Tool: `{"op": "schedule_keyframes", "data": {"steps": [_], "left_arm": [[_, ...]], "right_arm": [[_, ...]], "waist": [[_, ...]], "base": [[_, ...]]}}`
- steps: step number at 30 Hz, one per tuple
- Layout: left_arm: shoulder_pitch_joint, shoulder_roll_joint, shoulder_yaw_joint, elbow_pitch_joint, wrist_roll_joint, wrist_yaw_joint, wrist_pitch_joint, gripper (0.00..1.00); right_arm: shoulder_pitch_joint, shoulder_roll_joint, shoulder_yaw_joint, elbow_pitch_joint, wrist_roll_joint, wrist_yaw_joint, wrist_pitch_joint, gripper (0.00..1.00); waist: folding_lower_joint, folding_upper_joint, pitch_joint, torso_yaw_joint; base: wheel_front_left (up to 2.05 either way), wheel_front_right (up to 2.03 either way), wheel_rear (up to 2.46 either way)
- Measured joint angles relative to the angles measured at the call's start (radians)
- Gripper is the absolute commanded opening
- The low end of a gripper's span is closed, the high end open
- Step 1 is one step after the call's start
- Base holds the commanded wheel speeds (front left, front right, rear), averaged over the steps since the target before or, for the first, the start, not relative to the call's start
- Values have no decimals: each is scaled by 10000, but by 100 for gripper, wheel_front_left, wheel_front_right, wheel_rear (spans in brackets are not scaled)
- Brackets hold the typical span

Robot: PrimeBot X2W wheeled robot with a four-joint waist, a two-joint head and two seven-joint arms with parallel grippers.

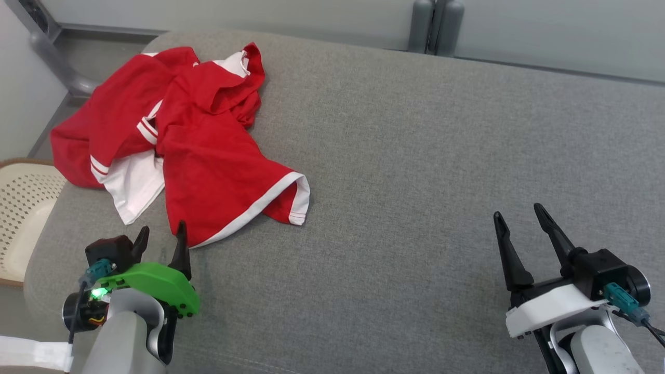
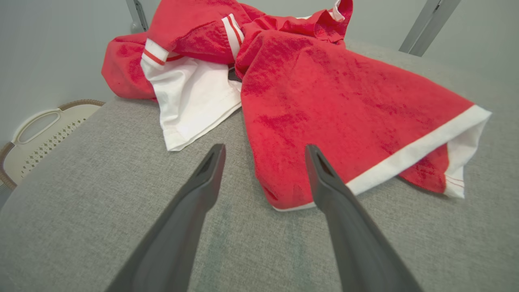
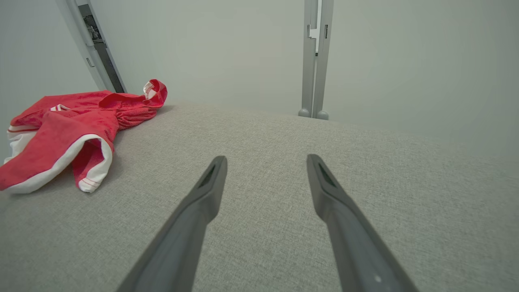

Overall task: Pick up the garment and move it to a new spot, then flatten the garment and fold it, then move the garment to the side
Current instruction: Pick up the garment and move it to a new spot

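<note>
Garment (image 1: 208, 156) crumpled on worktop (image 1: 415, 156) just ahead of left claw (image 1: 162, 227), spread wide, empty, one tip perhaps brushing hem. Right claw (image 1: 517, 210) equally wide, empty, garment well to its left.

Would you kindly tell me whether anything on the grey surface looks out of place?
The red and white garment lies crumpled and bunched at the far left of the grey surface, its left part seemingly drooping over the edge. Nothing looks damaged or spilled.

one red garment (image 1: 208, 156), one basket (image 1: 23, 208)
</note>
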Motion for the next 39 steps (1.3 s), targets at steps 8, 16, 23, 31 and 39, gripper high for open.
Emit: {"op": "schedule_keyframes", "data": {"steps": [8, 16, 23, 31, 39], "left_arm": [[-1297, 192, -439, 1795, -980, 0, 88, 100], [-1619, 533, -1227, 2299, -1998, 0, 376, 0], [-1733, 692, -2554, 297, -2257, 0, 464, 0], [-1361, 1068, -3770, -4174, -2736, 0, 1732, 0], [-840, 972, -4556, -7908, -2778, 297, 3208, 0]], "right_arm": [[-496, -113, 345, 178, -59, 2, 2, 100], [-519, 8, 382, 347, 21, 0, 0, 100], [-142, 337, 462, 472, 174, 0, 0, 100], [-67, 780, 602, 466, 328, 4, 2, 100], [271, 932, 328, 495, 393, 2, 0, 100]], "waist": [[1, 0, 1124, -161], [1, 0, 1026, -377], [1, 0, 319, -409], [0, 0, -283, -1215], [0, 0, -481, -2587]], "base": [[0, 0, 0], [0, 0, 0], [0, 0, 0], [0, 0, 0], [0, 0, 0]]}}
